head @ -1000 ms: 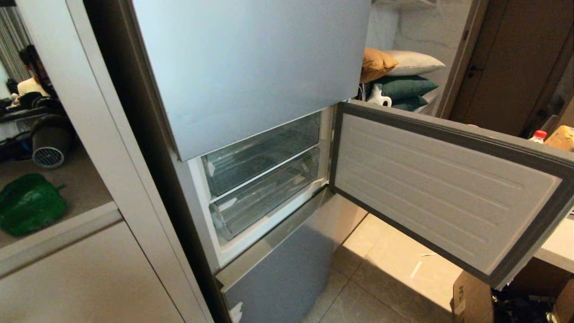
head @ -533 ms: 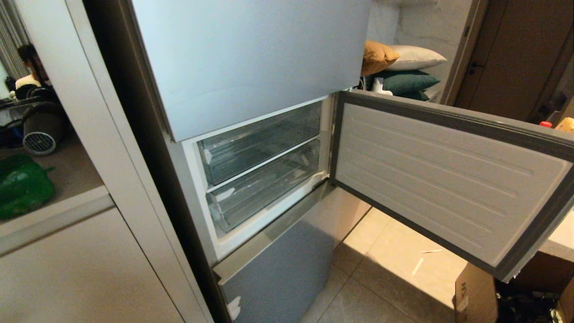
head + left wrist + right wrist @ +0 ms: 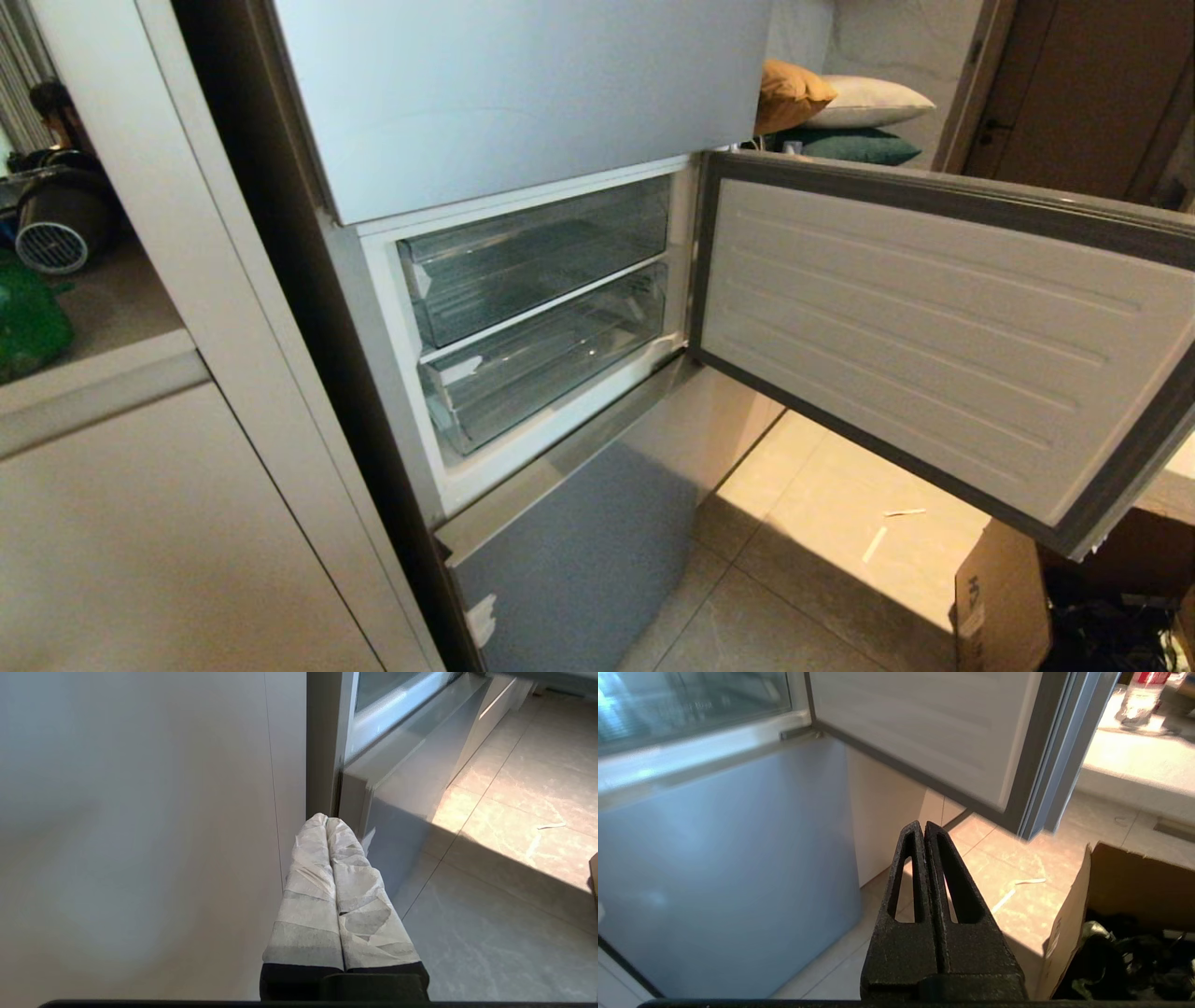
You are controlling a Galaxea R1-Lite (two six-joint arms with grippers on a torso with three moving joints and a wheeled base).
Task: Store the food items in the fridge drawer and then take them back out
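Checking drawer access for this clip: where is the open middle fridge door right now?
In the head view the open door swings out to the right of the two clear drawers, above the tiled floor and cardboard box.

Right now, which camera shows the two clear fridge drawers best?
The head view: both clear fridge drawers show whole, stacked behind the open door. The right wrist view catches only a blurred corner of them; the left wrist view shows just a sliver.

The only print in view is dark lettering on the flap of the cardboard box (image 3: 990,597) at about four o'clock in the head view, too cut off to read.
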